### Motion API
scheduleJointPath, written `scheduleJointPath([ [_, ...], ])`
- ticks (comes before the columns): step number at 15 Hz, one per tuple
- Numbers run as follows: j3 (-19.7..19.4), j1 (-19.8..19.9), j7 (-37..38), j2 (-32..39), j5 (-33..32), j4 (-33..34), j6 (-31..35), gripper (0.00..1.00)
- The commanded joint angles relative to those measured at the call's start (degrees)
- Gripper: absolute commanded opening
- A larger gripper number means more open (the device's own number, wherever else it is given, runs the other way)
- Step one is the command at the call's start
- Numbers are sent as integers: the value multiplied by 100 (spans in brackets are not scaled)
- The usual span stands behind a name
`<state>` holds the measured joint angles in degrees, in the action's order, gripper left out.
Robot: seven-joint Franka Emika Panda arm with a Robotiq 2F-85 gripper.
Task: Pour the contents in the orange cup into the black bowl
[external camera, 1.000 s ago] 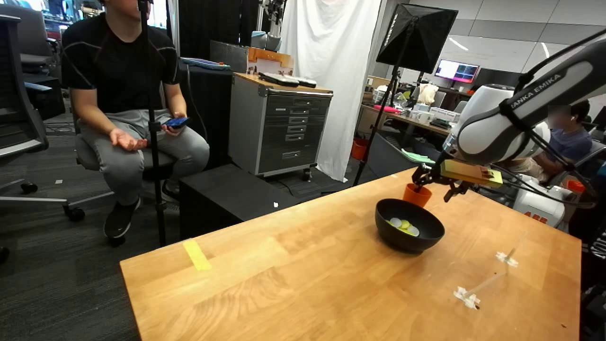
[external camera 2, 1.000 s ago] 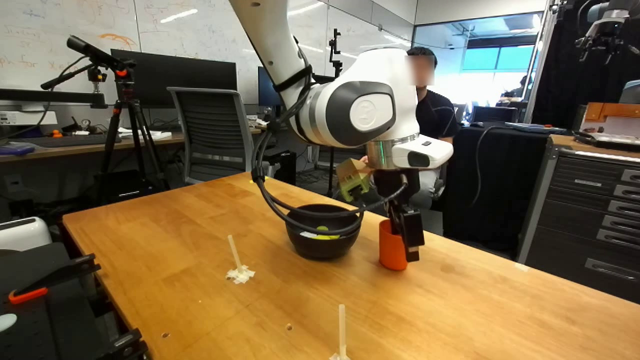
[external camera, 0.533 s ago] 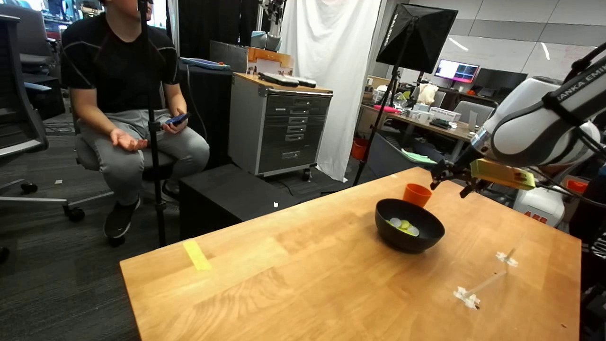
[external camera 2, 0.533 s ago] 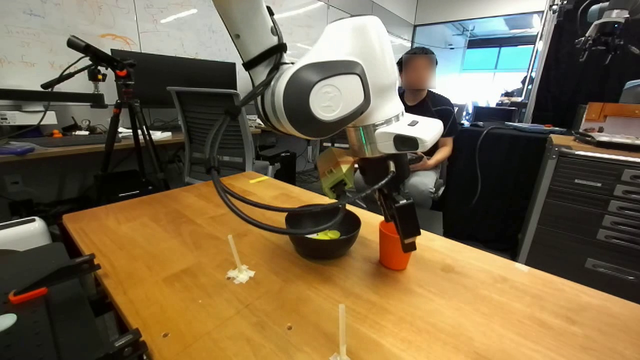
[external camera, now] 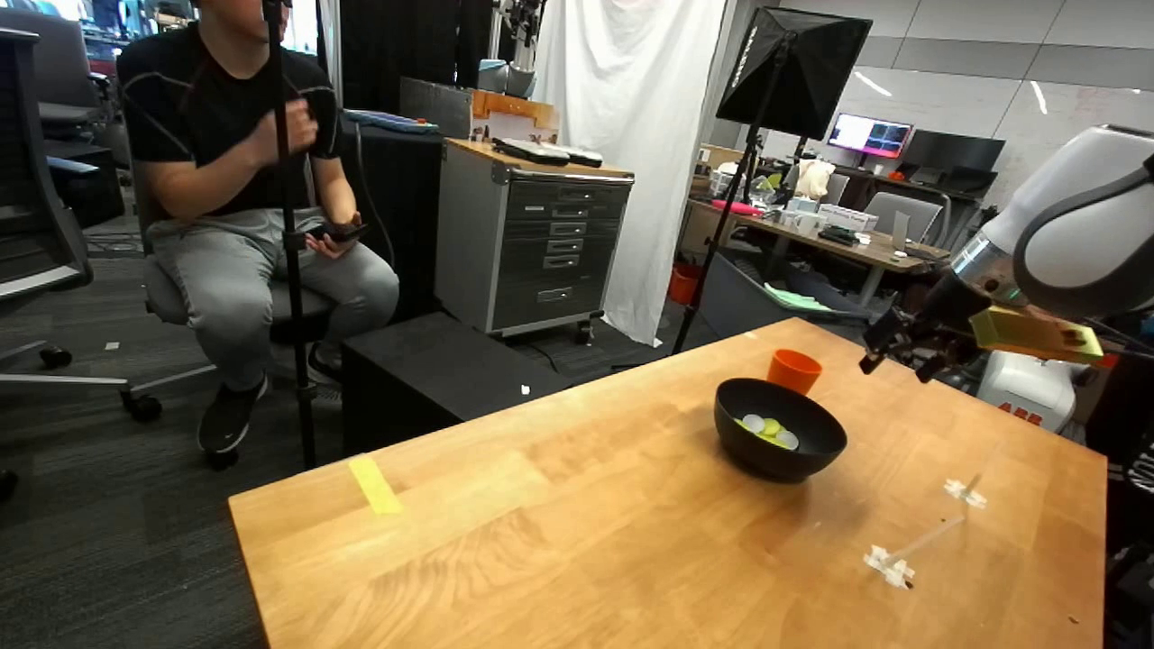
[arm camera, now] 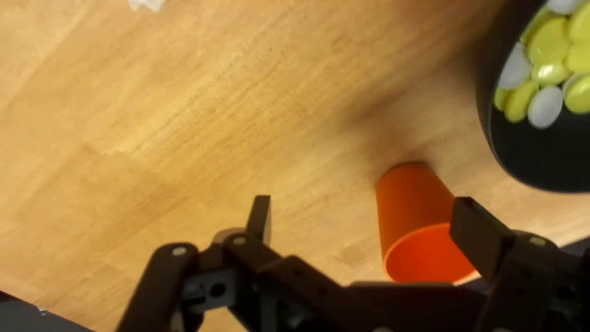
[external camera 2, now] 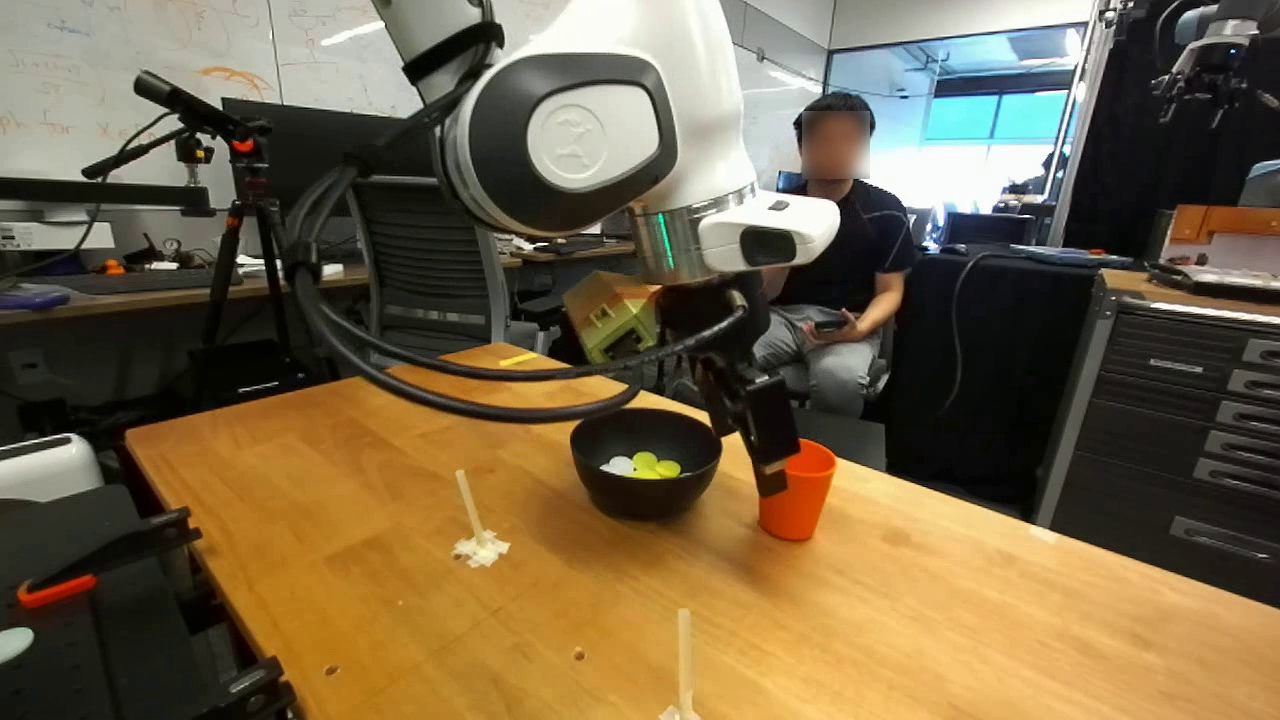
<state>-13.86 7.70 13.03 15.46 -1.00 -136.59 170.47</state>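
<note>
While the gripper (arm camera: 364, 223) hangs over the table (arm camera: 138, 115), its fingers (arm camera: 479, 236) stand wide apart, with nothing held between them. In the wrist view one finger hides part of the cup (arm camera: 410, 203); in an exterior view a stretch of bare tabletop shows between gripper and cup, so the two are apart. The cup stands upright on the table, mouth up, and what can be seen of its inside is plain orange.

Just beside the cup, across a narrow gap, sits the bowl (arm camera: 544, 157), also upright. The bits (arm camera: 548, 64), glossy yellow and whitish ones mixed, lie heaped in its bottom.

Above the gripper, a yellow-green box (external camera 2: 605, 318) juts out at the wrist, and dark cables (external camera 2: 303, 260) loop from the white and grey arm (external camera 2: 590, 130).

Two pale sticks (external camera 2: 470, 507) rise from patches of whitish tape (external camera: 888, 566) on the table, and a yellow strip (external camera: 374, 484) is stuck down well apart from them.

Past the table, in both exterior views, a person (external camera: 230, 117) in a black shirt and grey trousers is seated, and a drawer cabinet (external camera: 559, 270) stands farther along. Beside the cabinet hangs a white curtain (external camera: 631, 117), with a black softbox (external camera: 793, 72) on a tall stand near it. In an exterior view, a mesh-backed chair (external camera 2: 430, 250) and a tripod (external camera 2: 253, 185) stand near a desk.
</note>
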Motion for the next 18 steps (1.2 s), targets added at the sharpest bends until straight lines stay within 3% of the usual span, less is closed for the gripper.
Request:
scheduleJointPath([
  [1, -551, -507, -38, -479, -995, -340, -810, 100],
  [5, -762, -714, 167, -697, -2600, -301, -1740, 100],
  [9, -556, -617, 493, -861, -3709, -234, -2323, 100],
  [10, -415, -392, 328, -615, -3352, -185, -1998, 100],
  [18, -372, -350, 353, -584, -3401, -185, -2030, 100],
])
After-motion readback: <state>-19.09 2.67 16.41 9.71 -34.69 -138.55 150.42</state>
